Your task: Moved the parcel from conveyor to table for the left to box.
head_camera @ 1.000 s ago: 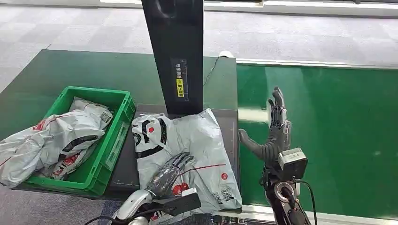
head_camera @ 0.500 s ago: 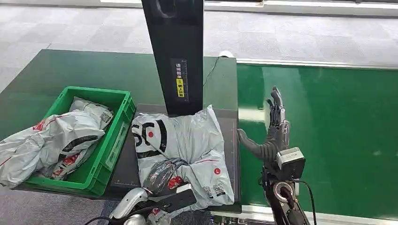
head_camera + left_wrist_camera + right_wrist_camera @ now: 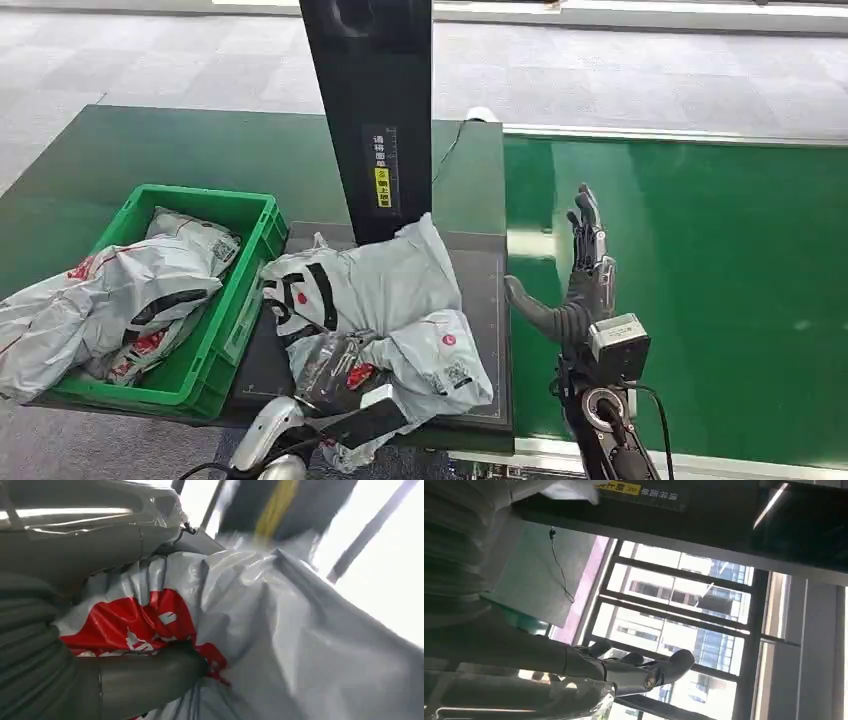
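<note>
L hand (image 3: pixel 335 372) gripping parcel (image 3: pixel 385 300), fingers clamped in crumpled plastic; parcel bunching ahead of fingers on table (image 3: pixel 480 265), beside green bin (image 3: pixel 245 290). R hand (image 3: pixel 580 285) hovering over conveyor (image 3: pixel 700 280), fingers apart, holding nothing.

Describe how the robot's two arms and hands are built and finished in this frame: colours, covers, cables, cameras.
The left hand has dark, glossy fingers on a silver arm carrying a flat black bar near the wrist. The right hand is dark grey with a thick thumb and darker fingers; at its wrist sits a silver-and-black box-shaped camera module, with a round fitting and black cables below.
</note>
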You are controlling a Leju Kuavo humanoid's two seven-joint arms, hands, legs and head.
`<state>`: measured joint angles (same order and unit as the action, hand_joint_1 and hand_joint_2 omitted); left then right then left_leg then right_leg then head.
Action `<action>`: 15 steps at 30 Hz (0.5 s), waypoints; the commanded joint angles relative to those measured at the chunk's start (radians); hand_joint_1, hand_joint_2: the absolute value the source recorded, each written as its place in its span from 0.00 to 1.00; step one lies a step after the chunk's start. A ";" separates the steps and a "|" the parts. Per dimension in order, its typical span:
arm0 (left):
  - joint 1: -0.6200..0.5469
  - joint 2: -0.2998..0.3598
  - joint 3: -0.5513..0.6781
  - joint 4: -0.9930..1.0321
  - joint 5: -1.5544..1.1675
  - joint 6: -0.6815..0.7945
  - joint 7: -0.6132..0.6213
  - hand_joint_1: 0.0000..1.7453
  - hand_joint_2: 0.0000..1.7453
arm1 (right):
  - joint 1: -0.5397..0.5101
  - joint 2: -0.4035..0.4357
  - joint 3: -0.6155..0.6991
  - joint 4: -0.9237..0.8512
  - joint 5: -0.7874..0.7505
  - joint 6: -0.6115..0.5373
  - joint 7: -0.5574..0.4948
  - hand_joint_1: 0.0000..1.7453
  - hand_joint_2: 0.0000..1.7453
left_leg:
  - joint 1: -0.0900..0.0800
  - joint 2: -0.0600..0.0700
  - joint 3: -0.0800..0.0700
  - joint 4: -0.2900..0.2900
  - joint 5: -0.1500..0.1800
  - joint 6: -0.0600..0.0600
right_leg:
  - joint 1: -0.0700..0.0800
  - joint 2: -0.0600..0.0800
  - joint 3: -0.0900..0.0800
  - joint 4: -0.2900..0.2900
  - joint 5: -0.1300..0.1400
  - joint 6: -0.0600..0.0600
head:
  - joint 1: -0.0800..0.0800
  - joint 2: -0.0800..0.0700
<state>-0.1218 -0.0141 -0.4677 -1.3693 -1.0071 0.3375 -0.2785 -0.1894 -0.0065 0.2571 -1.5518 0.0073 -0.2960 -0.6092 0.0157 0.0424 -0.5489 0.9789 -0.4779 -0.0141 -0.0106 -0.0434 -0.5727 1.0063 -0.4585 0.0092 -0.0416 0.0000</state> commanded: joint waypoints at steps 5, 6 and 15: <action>0.076 -0.123 0.270 -0.381 0.030 0.361 -0.420 1.00 1.00 | 0.000 -0.034 0.002 0.016 -0.039 -0.012 -0.028 0.00 1.00 | 0.000 -0.002 -0.004 0.001 -0.001 0.002 | 0.000 0.005 -0.003 0.000 0.000 0.000 | 0.000 0.000; 0.076 -0.123 0.270 -0.381 0.030 0.361 -0.420 1.00 1.00 | 0.000 -0.034 0.002 0.016 -0.039 -0.012 -0.028 0.00 1.00 | 0.000 -0.001 -0.004 0.001 -0.001 0.001 | 0.000 0.004 -0.003 0.000 0.000 0.000 | 0.000 0.000; 0.076 -0.142 0.280 -0.401 0.078 0.361 -0.420 1.00 1.00 | -0.027 -0.035 0.014 0.036 -0.044 -0.019 -0.027 0.00 1.00 | 0.000 -0.002 -0.004 0.000 -0.001 0.001 | 0.000 0.003 -0.004 0.000 0.000 0.000 | 0.000 0.000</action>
<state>-0.0537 -0.1194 -0.2400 -1.7433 -0.9724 0.6619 -0.6916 -0.1784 -0.0275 0.2579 -1.5553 -0.0275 -0.3055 -0.6355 0.0153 0.0420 -0.5524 0.9789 -0.4785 -0.0140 -0.0108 -0.0436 -0.5755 1.0063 -0.4588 0.0095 -0.0420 0.0000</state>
